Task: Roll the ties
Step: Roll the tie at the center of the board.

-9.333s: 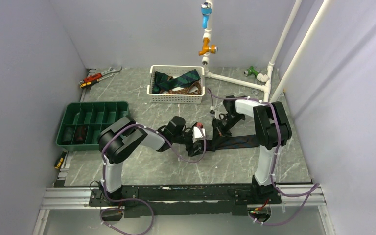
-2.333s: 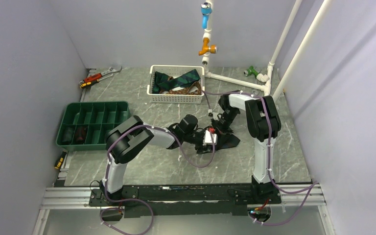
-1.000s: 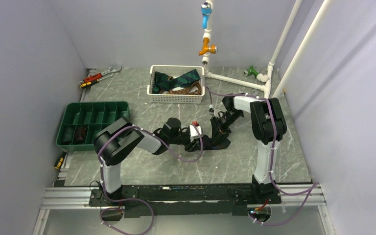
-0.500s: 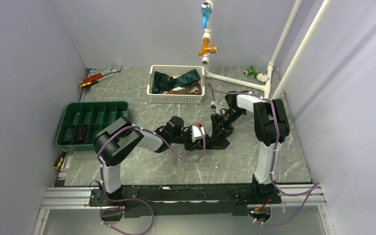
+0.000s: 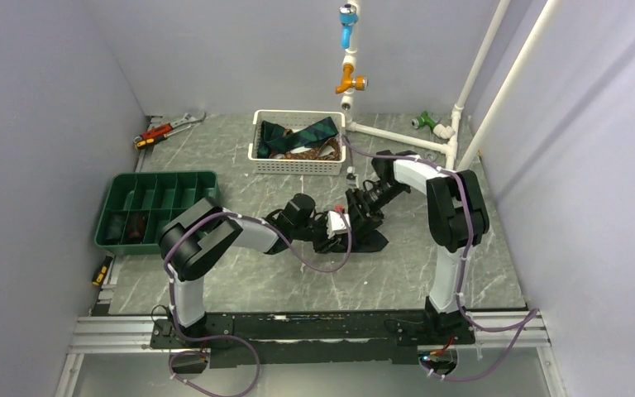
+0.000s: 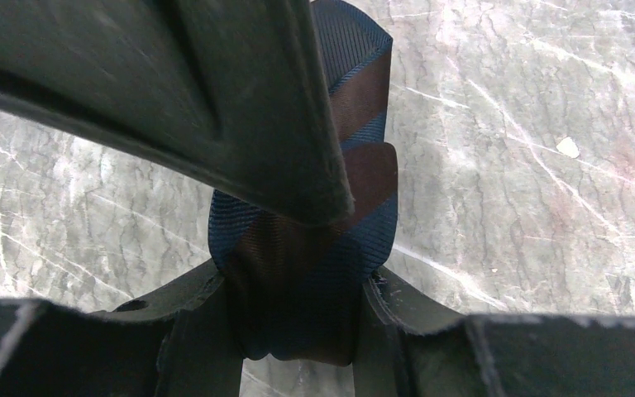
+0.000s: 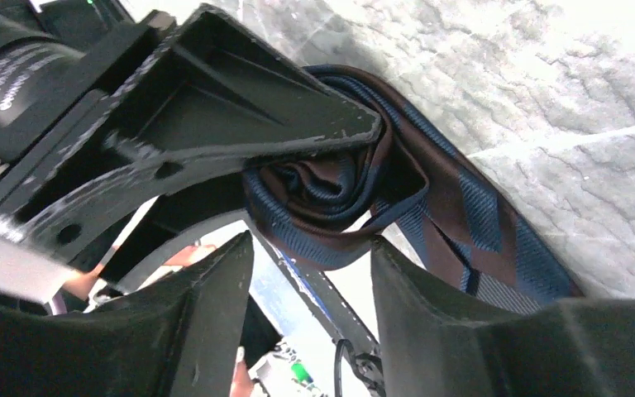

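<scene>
Near the middle of the top view, on the grey marbled table (image 5: 240, 281), the tie (image 6: 306, 240) is wound into a tight, thick coil of ribbed navy weave crossed by broad brown diagonal stripes. A short flat tail of it lies on the stone toward the lower right of the right wrist view. The left hand (image 6: 298, 314) is clamped on the coil, one finger against each side, while the right hand (image 7: 310, 273) has its fingers spread just short of the coil, gripping nothing.
</scene>
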